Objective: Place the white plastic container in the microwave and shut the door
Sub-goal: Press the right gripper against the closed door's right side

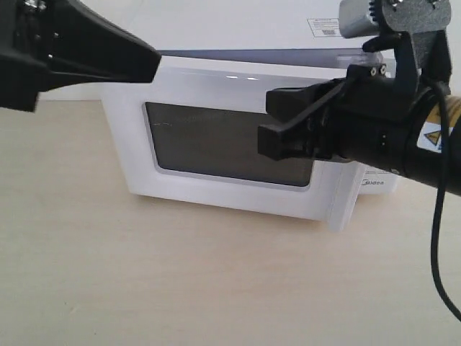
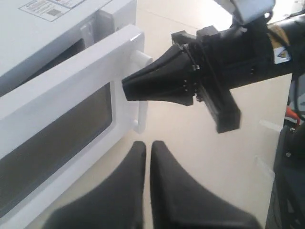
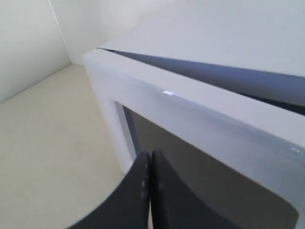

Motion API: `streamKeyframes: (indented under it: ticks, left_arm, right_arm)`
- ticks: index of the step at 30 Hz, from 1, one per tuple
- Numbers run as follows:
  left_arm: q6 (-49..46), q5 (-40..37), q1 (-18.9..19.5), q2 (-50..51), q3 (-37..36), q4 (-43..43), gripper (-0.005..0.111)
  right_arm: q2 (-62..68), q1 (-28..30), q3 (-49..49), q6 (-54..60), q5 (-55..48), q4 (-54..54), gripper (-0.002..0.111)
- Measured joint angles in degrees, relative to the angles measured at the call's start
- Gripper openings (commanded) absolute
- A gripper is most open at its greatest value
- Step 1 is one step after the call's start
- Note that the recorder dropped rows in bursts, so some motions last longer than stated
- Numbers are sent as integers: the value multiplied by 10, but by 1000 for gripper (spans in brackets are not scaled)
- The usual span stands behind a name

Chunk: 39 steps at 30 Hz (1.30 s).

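While the white dark-windowed microwave door [image 1: 216, 140] stands ajar, your grippers sit near it.
Your left gripper [image 2: 147, 179], right gripper [image 3: 150, 179]: fingers pinched together, empty.

Pale wooden table [image 1: 180, 288], white microwave [image 1: 238, 29] standing on it

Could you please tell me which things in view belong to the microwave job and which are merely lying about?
Belonging to the job:
microwave
door, ajar
handle
right gripper, shut, by the door
left gripper, shut
(white plastic container: not in view)

Just there:
table
label on the microwave's top
black cable
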State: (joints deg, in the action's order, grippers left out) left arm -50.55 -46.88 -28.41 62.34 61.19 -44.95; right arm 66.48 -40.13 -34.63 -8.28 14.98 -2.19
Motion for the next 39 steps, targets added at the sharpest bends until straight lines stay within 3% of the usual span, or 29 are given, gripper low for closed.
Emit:
streamKeyframes:
  ticks: [6,12,24,39]
  left_arm:
    - [60,-22,0,-78,0,1,4]
    - [90,-22,0,-149,0,1,4]
    - [110,-41,0,-174,0,-1,4]
    - [110,-51,0,-174,0,-1,4]
  right_arm:
    - [-1,0,6,163,27,-196,0]
    - [-3,-7,37,187,107,-306,0]
    - [71,-126,65,244,309,-439,0]
    - [174,-135,47,245,447,-496,0]
